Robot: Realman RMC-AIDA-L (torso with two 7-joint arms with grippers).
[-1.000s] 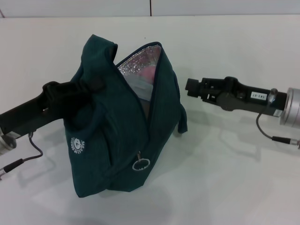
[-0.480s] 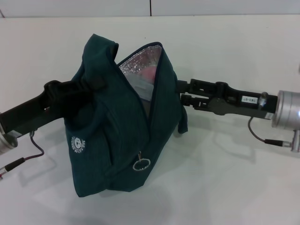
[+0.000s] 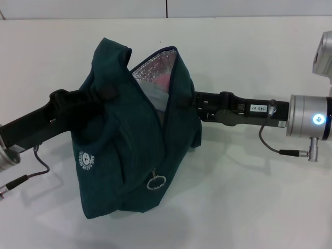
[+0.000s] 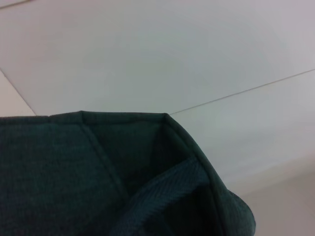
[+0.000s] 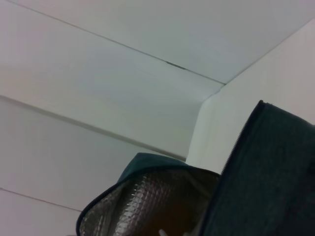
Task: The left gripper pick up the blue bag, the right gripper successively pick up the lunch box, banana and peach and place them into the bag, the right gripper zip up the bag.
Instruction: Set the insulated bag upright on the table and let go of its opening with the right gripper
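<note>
White tabletop (image 3: 249, 207), blue bag (image 3: 129, 155) upright w/ mouth unzipped, pink peach (image 3: 162, 81) inside. I've got left gripper (image 3: 91, 101) clamped on its side; right gripper (image 3: 189, 100) at far edge, fingers can't tell. Zipping left, by my read.

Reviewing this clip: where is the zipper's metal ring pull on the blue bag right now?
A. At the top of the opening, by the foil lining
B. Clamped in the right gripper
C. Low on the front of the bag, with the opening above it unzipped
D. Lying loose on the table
C: the ring pull hangs low on the blue bag, the foil lining exposed above, the right gripper up at the bag's side.
</note>
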